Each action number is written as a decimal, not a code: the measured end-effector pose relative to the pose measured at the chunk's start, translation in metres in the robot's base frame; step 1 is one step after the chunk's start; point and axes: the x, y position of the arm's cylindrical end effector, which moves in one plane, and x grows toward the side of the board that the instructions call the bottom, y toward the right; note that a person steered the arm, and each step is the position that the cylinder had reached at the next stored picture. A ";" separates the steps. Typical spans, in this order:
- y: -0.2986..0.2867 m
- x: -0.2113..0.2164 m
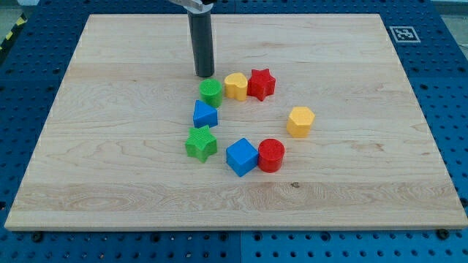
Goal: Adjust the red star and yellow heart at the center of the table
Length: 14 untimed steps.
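The red star (pixel 262 84) sits near the board's middle, touching the yellow heart (pixel 235 85) on its left. My tip (pixel 205 75) stands on the board just above the green cylinder (pixel 210 92), to the upper left of the yellow heart and not touching it. The rod rises straight up out of the view's top.
A blue triangular block (pixel 205 115), a green star (pixel 201 142), a blue cube (pixel 242 156), a red cylinder (pixel 270 155) and a yellow hexagon (pixel 300 121) form a ring below. The wooden board (pixel 110 183) lies on a blue perforated table, with a marker tag (pixel 404 33) at the top right.
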 end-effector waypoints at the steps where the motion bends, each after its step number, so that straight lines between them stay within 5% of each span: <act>1: 0.000 0.011; 3: 0.016 0.036; 6: 0.029 -0.016; 10: 0.059 0.011; 14: 0.128 -0.005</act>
